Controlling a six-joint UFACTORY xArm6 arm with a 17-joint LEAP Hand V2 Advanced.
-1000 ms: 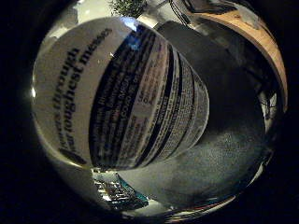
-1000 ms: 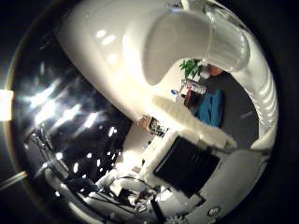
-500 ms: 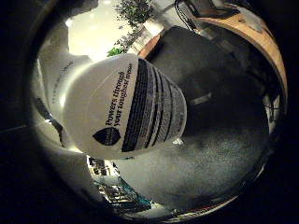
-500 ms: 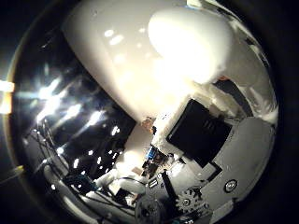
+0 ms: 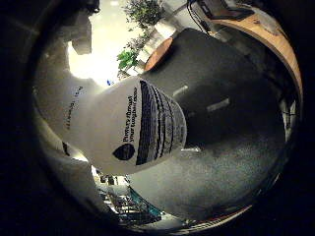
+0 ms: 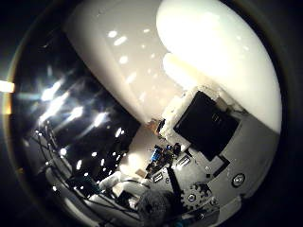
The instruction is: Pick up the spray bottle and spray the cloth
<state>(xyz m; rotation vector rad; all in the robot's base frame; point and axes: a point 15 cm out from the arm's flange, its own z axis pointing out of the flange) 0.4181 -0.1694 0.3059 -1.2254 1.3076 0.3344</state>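
The white spray bottle [image 5: 128, 123] with a dark printed label fills much of the little finger side palm view, close to the palm, in front of a dark grey surface [image 5: 236, 128]. In the thumb side palm view the bottle's smooth white upper part [image 6: 218, 57] fills the picture's bright half. My hand [image 6: 204, 132] shows there as black and white finger parts with a gear, curled in against the bottle. I cannot make out a cloth in either view.
A wooden tabletop edge [image 5: 271, 34] and a green plant [image 5: 148, 12] lie beyond the grey surface. A dark ceiling with bright lights [image 6: 57, 104] shows past the bottle in the thumb side palm view.
The bottle's label now looks smaller and has turned in the little finger side view. In the thumb side view the fingers have curled further in against the bottle.
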